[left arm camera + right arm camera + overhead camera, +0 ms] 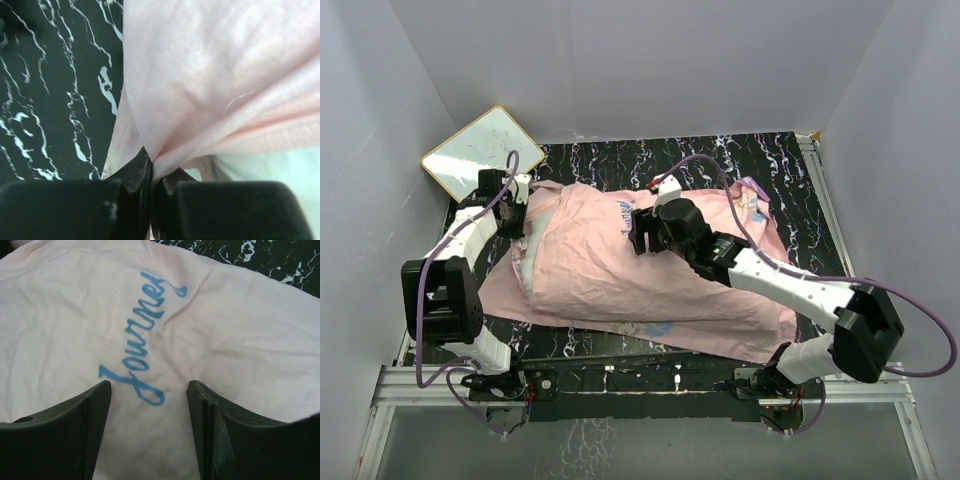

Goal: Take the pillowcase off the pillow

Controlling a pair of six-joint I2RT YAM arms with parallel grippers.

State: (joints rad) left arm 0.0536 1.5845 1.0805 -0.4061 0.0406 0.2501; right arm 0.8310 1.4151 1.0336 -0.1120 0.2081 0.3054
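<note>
Though near the left arm (pixel 470 235), whiteboard (pixel 480 152) apart from pillowcase (pixel 610 270), far-left corner.

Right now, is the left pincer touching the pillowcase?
Touching. The left wrist view shows the left pincer closed on a fold of the pink pillowcase, with the fabric pinched between its fingers.

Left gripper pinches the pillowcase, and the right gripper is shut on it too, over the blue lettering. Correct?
No. The right gripper is open: the right wrist view shows its jaws apart over the blue lettering. The left gripper does pinch the pillowcase.
</note>
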